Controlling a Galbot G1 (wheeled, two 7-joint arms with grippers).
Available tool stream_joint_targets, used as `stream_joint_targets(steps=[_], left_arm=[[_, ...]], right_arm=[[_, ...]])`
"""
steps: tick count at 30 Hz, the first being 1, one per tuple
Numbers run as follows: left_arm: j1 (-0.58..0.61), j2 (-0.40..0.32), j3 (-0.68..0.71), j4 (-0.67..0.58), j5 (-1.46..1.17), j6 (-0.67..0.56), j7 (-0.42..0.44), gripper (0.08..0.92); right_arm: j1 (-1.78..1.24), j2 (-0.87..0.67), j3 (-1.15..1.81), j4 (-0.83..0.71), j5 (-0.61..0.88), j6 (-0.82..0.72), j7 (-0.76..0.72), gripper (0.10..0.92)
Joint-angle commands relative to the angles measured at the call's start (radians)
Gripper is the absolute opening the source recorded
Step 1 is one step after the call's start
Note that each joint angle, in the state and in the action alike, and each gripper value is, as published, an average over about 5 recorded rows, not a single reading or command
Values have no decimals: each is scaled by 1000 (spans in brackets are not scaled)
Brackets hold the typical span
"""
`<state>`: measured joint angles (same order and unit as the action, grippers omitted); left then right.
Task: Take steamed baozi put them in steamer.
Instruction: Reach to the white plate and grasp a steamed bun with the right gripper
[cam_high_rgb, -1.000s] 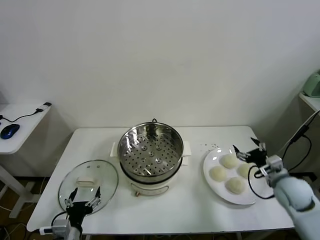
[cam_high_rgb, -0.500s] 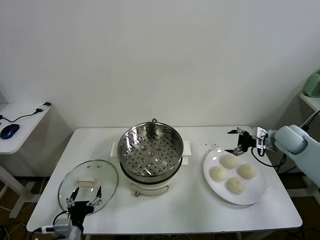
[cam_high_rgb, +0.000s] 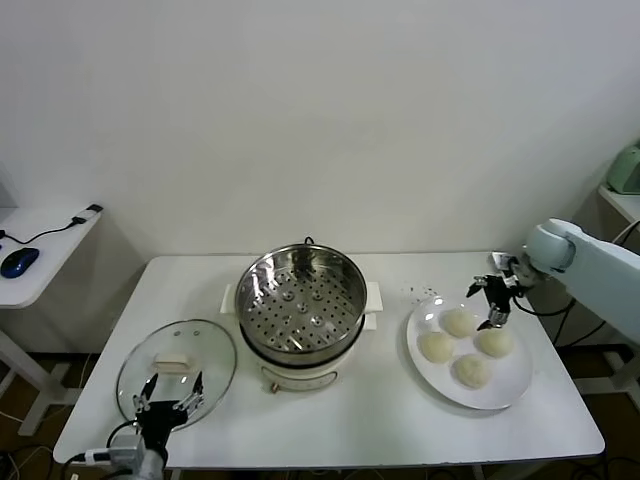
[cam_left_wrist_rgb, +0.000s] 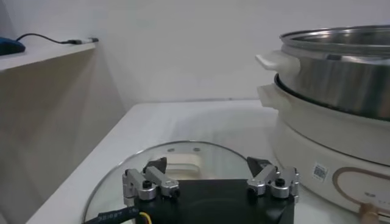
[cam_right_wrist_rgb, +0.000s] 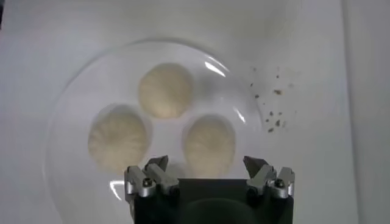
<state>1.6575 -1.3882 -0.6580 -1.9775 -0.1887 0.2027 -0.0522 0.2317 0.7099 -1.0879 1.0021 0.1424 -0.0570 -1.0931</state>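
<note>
Shiny perforated steel steamer (cam_high_rgb: 303, 300), clear glass lid (cam_high_rgb: 176, 369), glossy plate (cam_high_rgb: 470, 350), seemingly matt doughy baozi (cam_high_rgb: 459, 322).

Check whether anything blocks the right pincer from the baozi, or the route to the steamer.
Nothing visible. The right pincer hangs open above the baozi on the plate; bare table separates them from the uncovered steamer.

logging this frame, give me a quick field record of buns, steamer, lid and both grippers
baozi: four baozi on the white plate
steamer: steamer mid-table, uncovered, tray bare
lid: glass lid flat on the table, left of the steamer
right gripper: right gripper open, above the plate's far side, holding nothing
left gripper: left gripper open, low at the lid's near edge
</note>
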Motion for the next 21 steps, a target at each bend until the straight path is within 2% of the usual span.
stream_joint_targets(steps=[1,12,21], left_arm=[[0,-2,1,3,0,-2,0,823],[8,-1,1,12,1,-12,1,823],[6,-4,1,12,2,-11,1,823]], right_arm=[[78,131,-145,-135,-28,-10,-39,823],[-51,154,-31,-160,-45,-50,-5,823],[-102,204,48,-246,-92,-45,23,823]])
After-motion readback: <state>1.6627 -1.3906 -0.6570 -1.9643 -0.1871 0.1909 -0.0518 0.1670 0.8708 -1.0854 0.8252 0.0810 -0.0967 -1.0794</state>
